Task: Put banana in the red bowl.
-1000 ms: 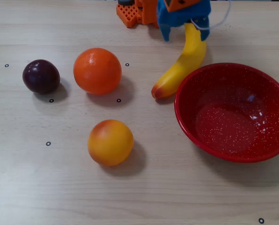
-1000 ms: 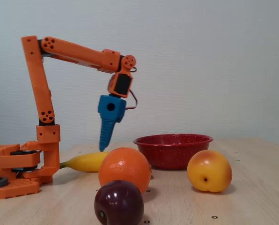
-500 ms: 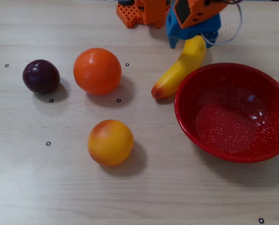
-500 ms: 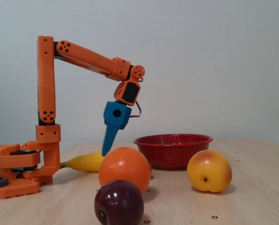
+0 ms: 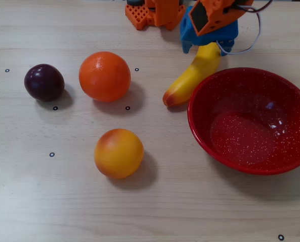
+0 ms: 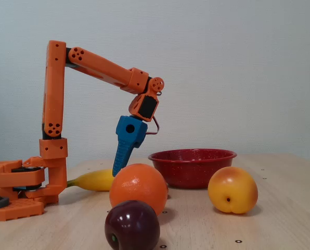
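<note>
Glossily smooth curved banana (image 5: pixel 192 77), speckled red bowl (image 5: pixel 203 131)

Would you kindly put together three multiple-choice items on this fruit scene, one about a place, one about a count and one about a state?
1. Where does the banana lie in the overhead view?
A. inside the red bowl
B. on the table just left of the red bowl
C. between the plum and the orange

2. How many round fruits are on the table?
A. two
B. three
C. five

3. What is the state of the red bowl?
A. empty
B. holding the orange
C. upside down

Answers: 1 B, the banana's reddish tip rests on the wood beside the bowl's left rim. 2 B, the plum, the orange and the peach make three. 3 A, only its speckled inside shows, open side up.
</note>
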`<state>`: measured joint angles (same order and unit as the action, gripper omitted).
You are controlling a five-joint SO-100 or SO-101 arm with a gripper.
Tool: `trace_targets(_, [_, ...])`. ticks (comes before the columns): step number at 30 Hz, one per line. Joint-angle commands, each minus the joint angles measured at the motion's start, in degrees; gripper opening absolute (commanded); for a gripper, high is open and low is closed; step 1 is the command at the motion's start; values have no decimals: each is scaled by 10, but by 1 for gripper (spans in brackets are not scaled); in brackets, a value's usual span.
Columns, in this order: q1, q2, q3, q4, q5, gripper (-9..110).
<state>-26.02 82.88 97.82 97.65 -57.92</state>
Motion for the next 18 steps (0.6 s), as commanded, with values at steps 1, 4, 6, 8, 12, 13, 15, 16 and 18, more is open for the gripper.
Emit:
trace_targets(1, [-11,15,-40,17,13,30])
trace_targets(4, [-11,8,-40,17,16,30])
trace_targets(6, [-11,3,-40,17,19,30])
trace_targets(8, [-11,-4,-40,17,25,30])
trace_targets(12, [-17,-18,-42,11,37,30])
trace_targets(13, [-18,-20,-43,11,39,30])
trace_targets(15, [-21,-27,-46,4,43,30])
trace_targets(16, [-23,-33,-50,3,46,30])
trace_targets(18, [-25,-40,-57,1,49,30])
